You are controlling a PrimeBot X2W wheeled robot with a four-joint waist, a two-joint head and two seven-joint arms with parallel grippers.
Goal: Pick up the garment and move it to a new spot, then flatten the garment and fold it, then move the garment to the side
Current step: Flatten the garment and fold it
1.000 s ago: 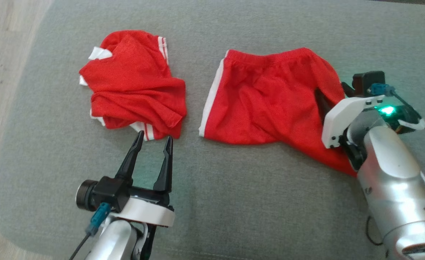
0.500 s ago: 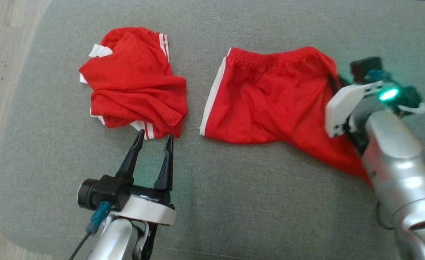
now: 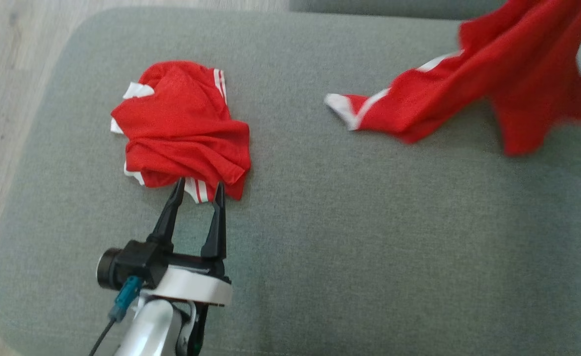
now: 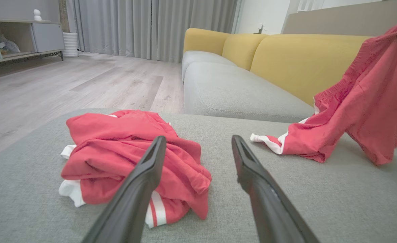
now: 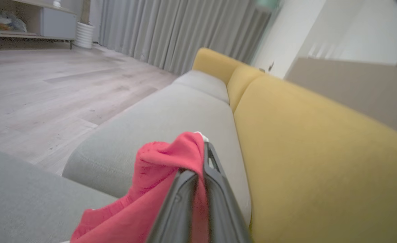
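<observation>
Shorts (image 3: 493, 89) hang from the tightly closed fingers of the right gripper (image 5: 203, 152) over the far right corner of the sofa cushion (image 3: 320, 222), with one leg touching it. This dragging leg may pull the cloth out of the small pinch. The left gripper (image 3: 197, 190), fingers wide apart and empty, is just beside the jersey (image 3: 182, 128).

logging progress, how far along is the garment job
Done: the right end effector is shut on the red shorts, which hang mostly off the grey cushion, one end touching it. In hand: carrying them to a new spot. Still to do: flattening, folding, moving aside.
</observation>
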